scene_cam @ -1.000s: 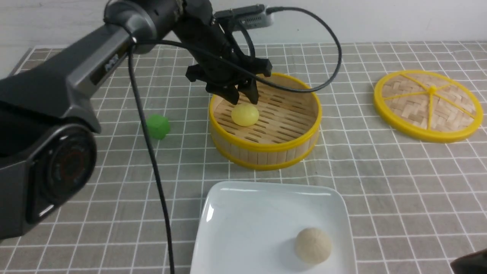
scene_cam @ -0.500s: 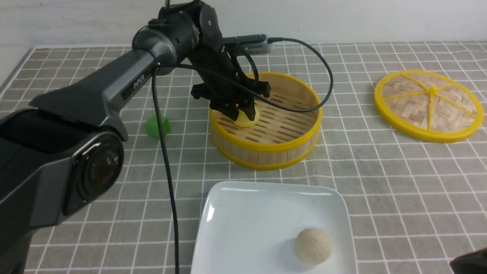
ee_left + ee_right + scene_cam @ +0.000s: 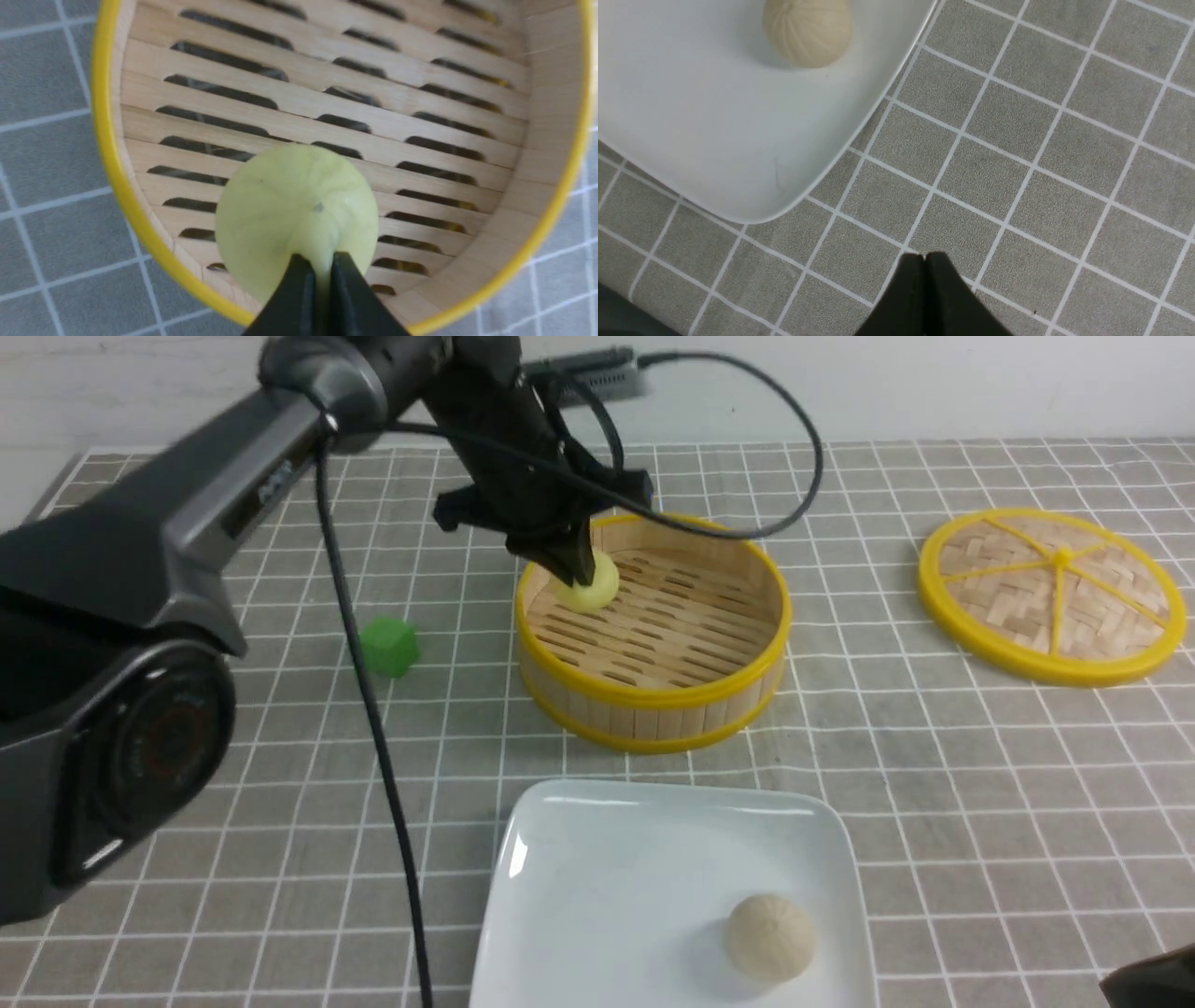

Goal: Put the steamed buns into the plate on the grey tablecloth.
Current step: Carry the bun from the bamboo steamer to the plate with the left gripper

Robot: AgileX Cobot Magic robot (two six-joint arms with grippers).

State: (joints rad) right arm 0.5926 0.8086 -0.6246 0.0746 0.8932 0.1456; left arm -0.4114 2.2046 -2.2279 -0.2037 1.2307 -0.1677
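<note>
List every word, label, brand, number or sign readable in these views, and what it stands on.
Left arm: light lettering on its side, too blurred to read.
Plate, yellow bun, beige bun, steamer, lid, cube, cloth: no text visible.
Wrist views: no text visible.

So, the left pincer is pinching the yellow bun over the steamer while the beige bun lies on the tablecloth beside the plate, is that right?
Not quite: the front view shows the beige bun lying on the white plate, not on the tablecloth beside it. The left pincer is indeed pinching the yellow bun over the steamer.
</note>
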